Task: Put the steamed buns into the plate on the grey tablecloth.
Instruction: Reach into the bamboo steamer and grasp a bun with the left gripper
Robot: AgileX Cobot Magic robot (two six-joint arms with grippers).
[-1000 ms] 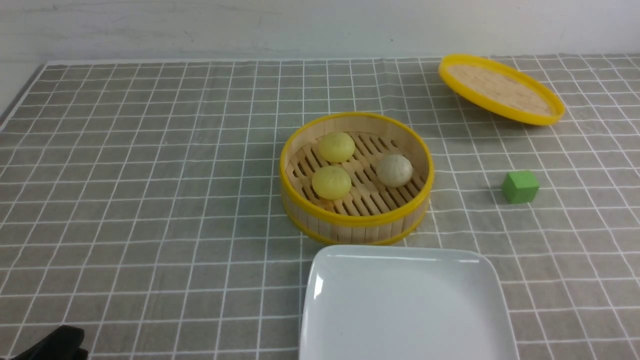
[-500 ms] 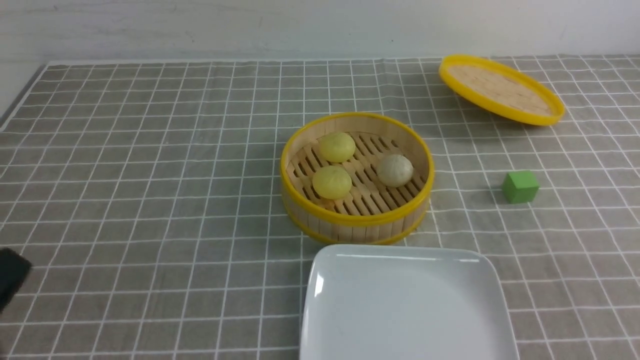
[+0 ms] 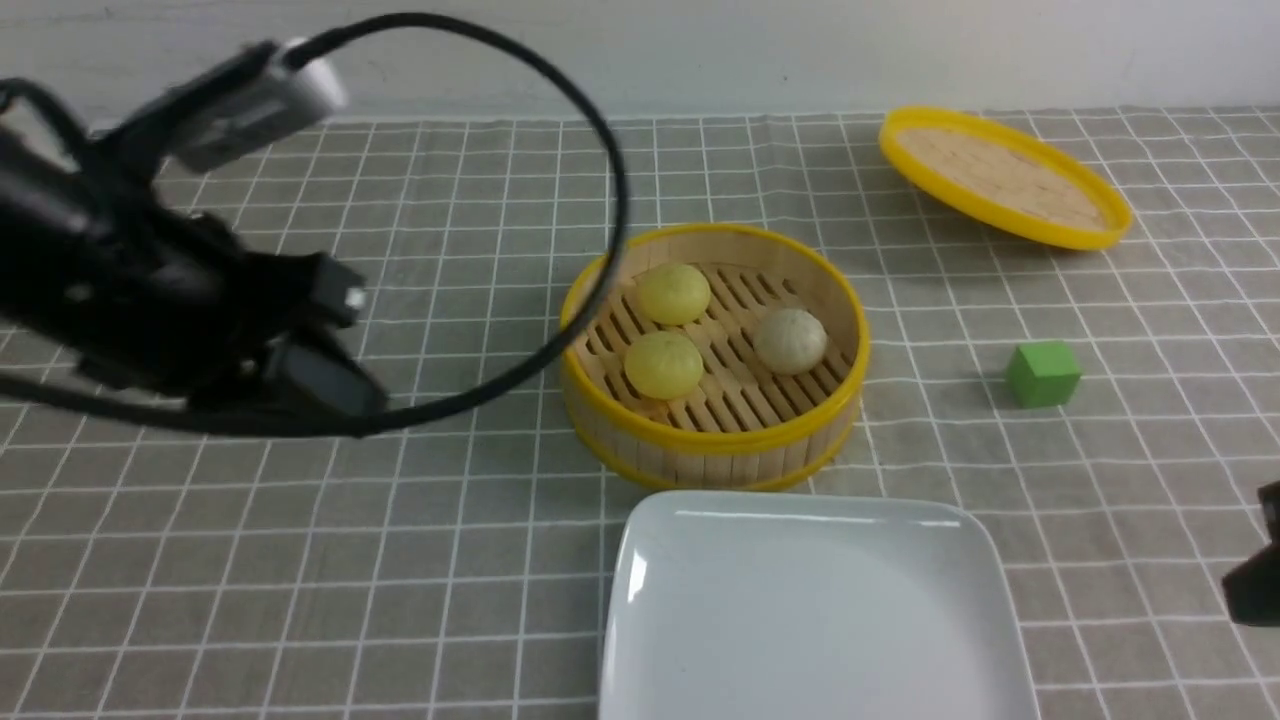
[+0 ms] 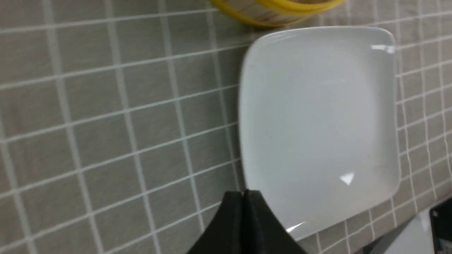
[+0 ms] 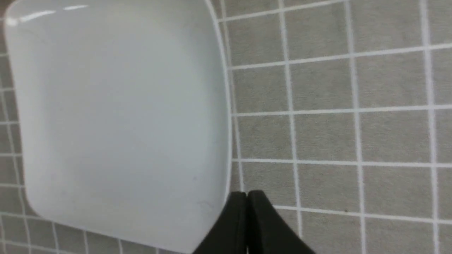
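Three steamed buns (image 3: 663, 364) inside round bamboo steamer basket (image 3: 715, 455): two pale yellow toward left, one beige-white toward right, none touching. Pleats too faint to make out. Basket's left rim crossed by black cable (image 3: 610, 250) looping from left arm. Only a sliver of basket (image 4: 275, 10) in left wrist view, cut off by frame edge.

White square plate (image 3: 800, 610) just in front of basket on grey tablecloth (image 3: 300, 560), bare, near edge cut off in front view. Plate (image 4: 317, 106) nearly whole in left wrist view, one corner behind fingertips. Plate (image 5: 116, 106) cropped at frame edges in right wrist view.

Left end effector (image 4: 244, 194) pressed together, holding nothing. Same end effector (image 3: 325, 385) motion-blurred in front view, raised over surface left of basket. Right end effector (image 5: 246, 194) pressed together too, empty, beside plate's edge; in front view just a dark scrap (image 3: 1262, 580) at right edge.

Yellow-rimmed lid (image 3: 1003, 180) far right, tilt hard to judge. Green cube (image 3: 1042, 374) right of basket, well apart.
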